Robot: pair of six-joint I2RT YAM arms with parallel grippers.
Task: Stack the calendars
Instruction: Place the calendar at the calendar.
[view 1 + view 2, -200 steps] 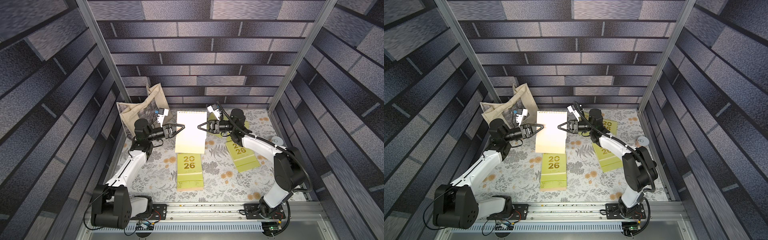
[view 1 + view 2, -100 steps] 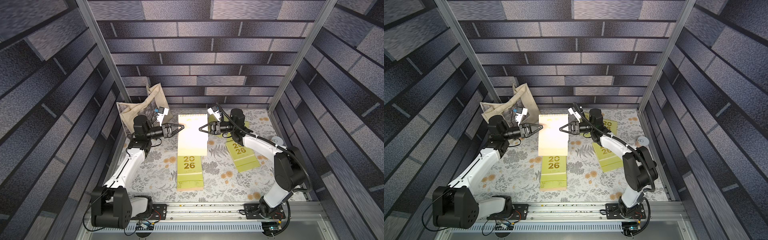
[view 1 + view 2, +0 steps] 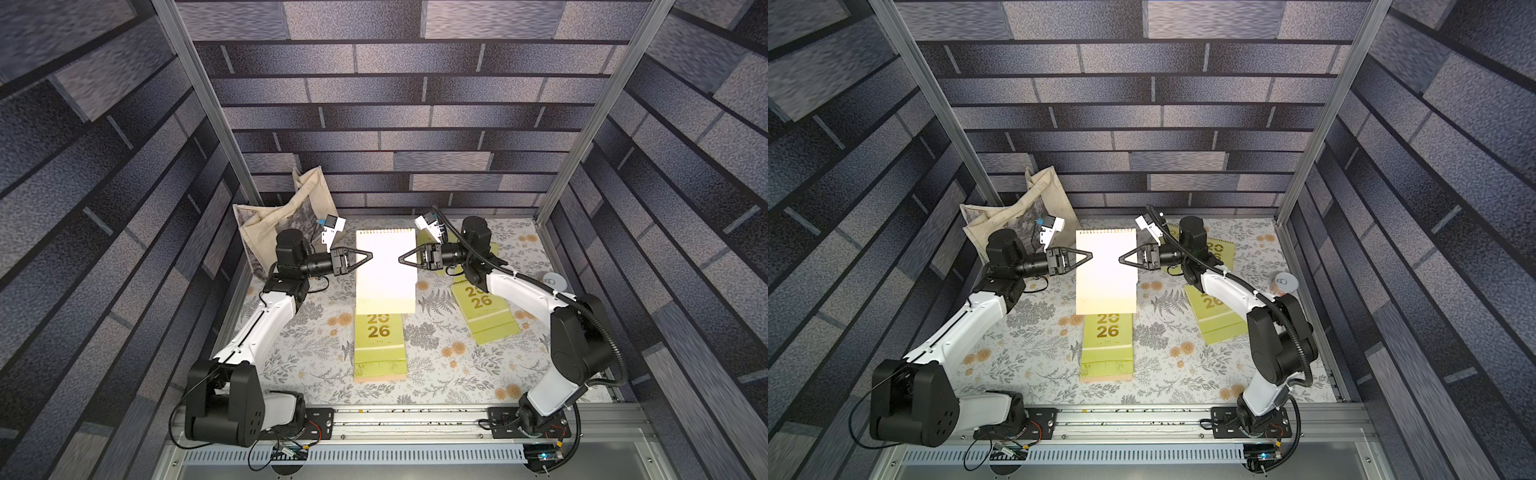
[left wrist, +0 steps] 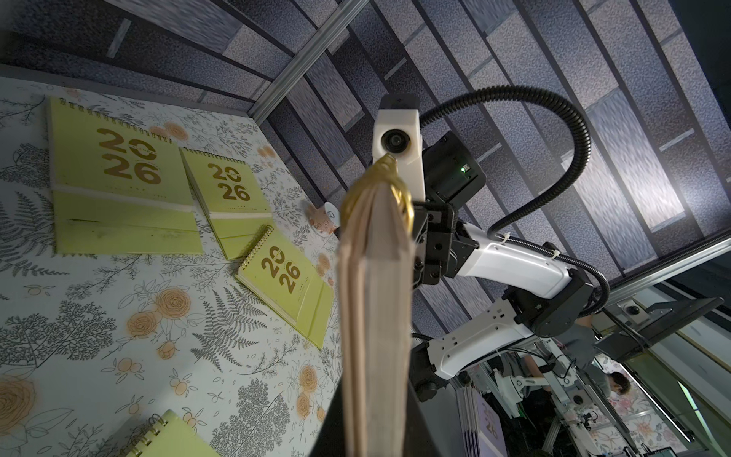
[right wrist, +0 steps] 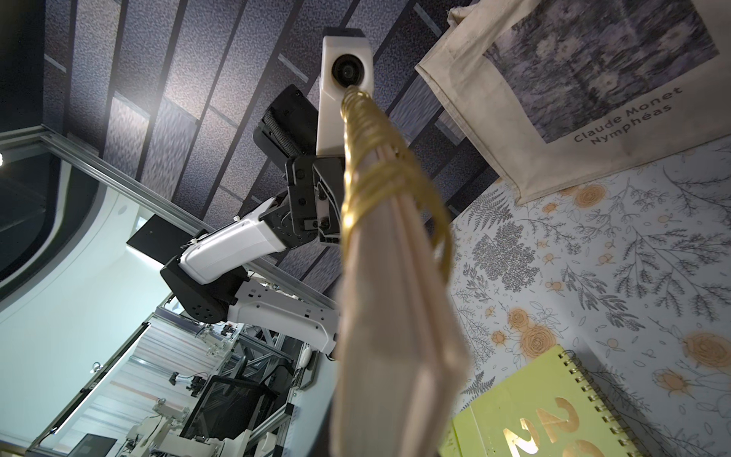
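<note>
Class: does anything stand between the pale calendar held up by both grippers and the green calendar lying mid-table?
Nothing visible does. The pale calendar, pinched at its side edges by the left gripper and right gripper, hangs above the far end of the green calendar; what it covers is hidden.

Peach calendar (image 3: pixel 385 274), lime-green calendars (image 3: pixel 379 332), floral table cover (image 3: pixel 436 374)

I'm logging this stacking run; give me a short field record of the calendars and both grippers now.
held: pale calendar, raised between both grippers
left gripper: shut on pale calendar's side edge
right gripper: shut on its opposite edge
below: centre green calendar, flat on the table
by right arm: near green calendar, far green calendar
back corner: tote bag
</note>
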